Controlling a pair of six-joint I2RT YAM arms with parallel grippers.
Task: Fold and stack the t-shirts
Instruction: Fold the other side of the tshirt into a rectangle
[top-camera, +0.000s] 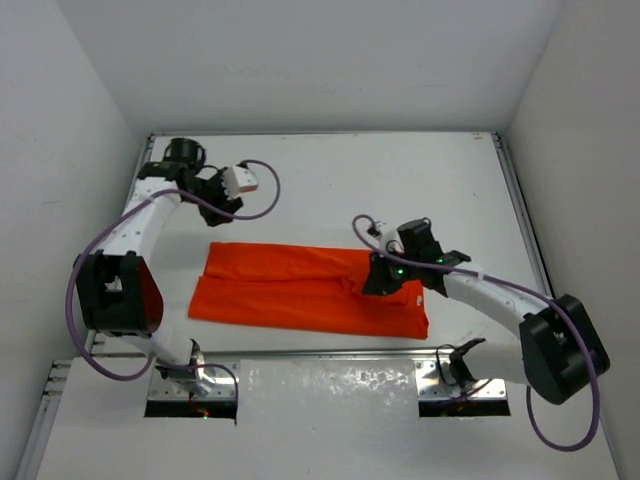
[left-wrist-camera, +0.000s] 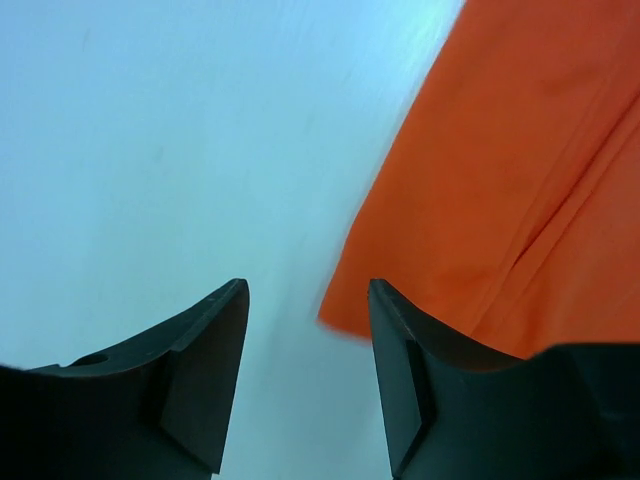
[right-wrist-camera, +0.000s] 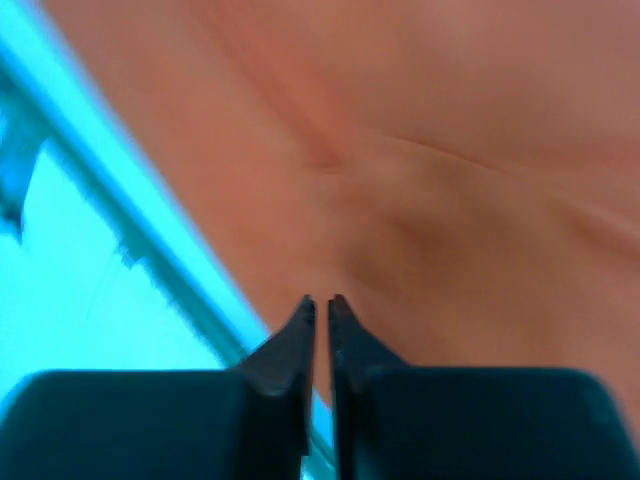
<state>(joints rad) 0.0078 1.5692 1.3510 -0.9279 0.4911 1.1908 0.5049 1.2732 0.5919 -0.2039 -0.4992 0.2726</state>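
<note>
The orange-red t-shirt lies flat on the white table as a long folded strip, with creases near its right end. My left gripper is open and empty, over bare table just beyond the shirt's far left corner. That corner shows beside the right finger in the left wrist view, where the left gripper has its jaws partly open. My right gripper is over the shirt's right half. In the right wrist view the gripper is shut, with blurred cloth behind the tips and none seen between them.
A metal rail runs along the table's near edge, in front of the shirt, and shows as a blurred band in the right wrist view. White walls enclose the table on the left, back and right. The arm bases stand at the near edge.
</note>
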